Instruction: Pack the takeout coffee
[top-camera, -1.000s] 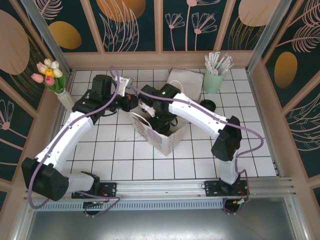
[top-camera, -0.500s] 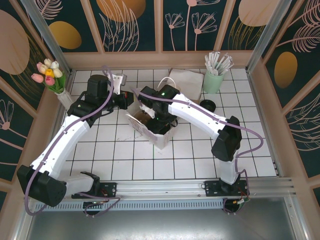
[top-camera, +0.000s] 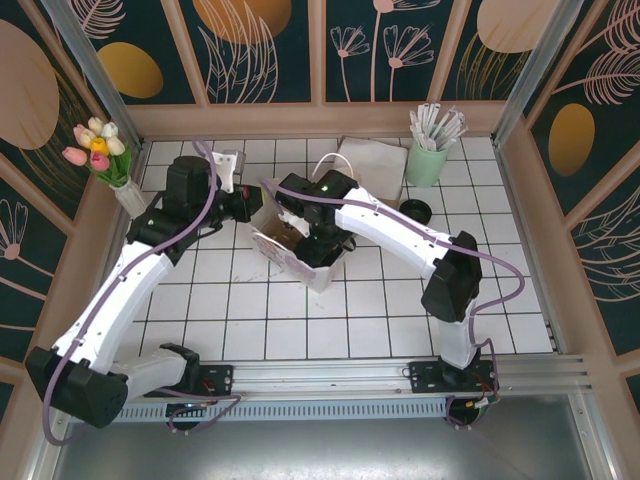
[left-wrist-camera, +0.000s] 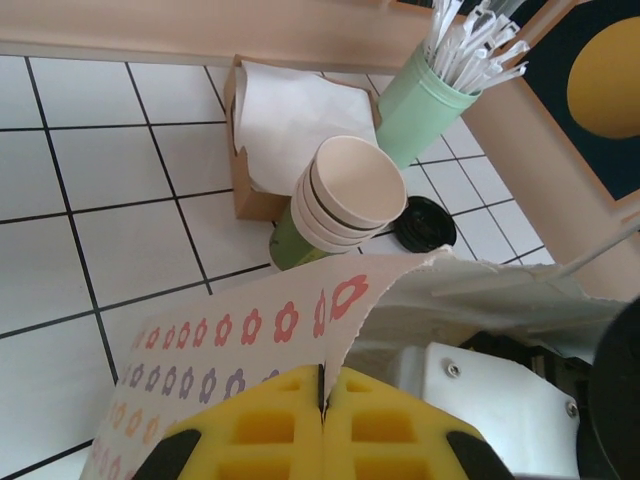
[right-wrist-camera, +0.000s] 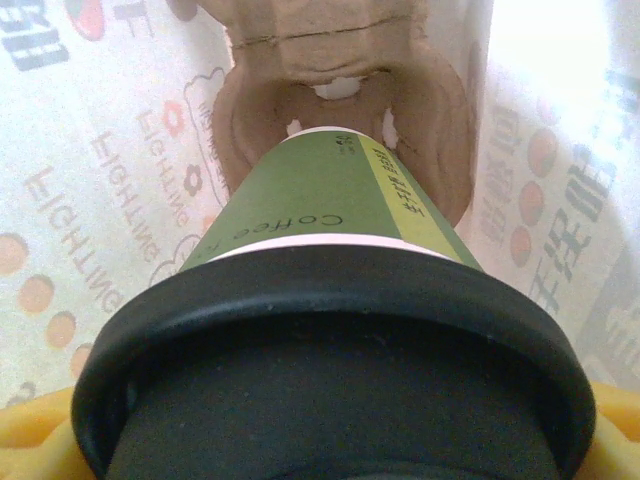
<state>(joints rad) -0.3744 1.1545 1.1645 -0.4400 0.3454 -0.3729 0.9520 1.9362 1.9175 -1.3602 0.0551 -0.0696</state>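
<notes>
Takeout coffee (right-wrist-camera: 320, 200): green cup with a black lid, pinched between the yellow pads (right-wrist-camera: 35, 425) of the right claw (right-wrist-camera: 325, 440), inside the white paper bag (top-camera: 290, 262) near the centre of the top view.

Change over the last second: the bag has slid from the middle of the table (top-camera: 400, 310) toward the upper left and now leans. Its mouth is drawn toward the left claw (left-wrist-camera: 322, 400), and the right claw has stayed in place in that mouth. Judged from this, insertion is nearly complete; release and withdrawal remain.

Left claw: pads pressed together on the flower-printed edge of the bag, holding it open.

Right wrist view: supplies what the arm hides from above. The cup's base points at a brown pulp carrier (right-wrist-camera: 250, 110) on the bag's floor, with printed bag walls on both sides. Whether the base is seated in a well cannot be told.

Left wrist view: supplies the ground behind the bag, in the upper half of the frame. It holds a stack of empty cups (left-wrist-camera: 345, 195), a loose black lid (left-wrist-camera: 425, 222), a mint-green pot of straws (left-wrist-camera: 425, 100) and a brown holder of napkins (left-wrist-camera: 290, 110).

Top view: gives the layout, with both arms meeting at the bag.
</notes>
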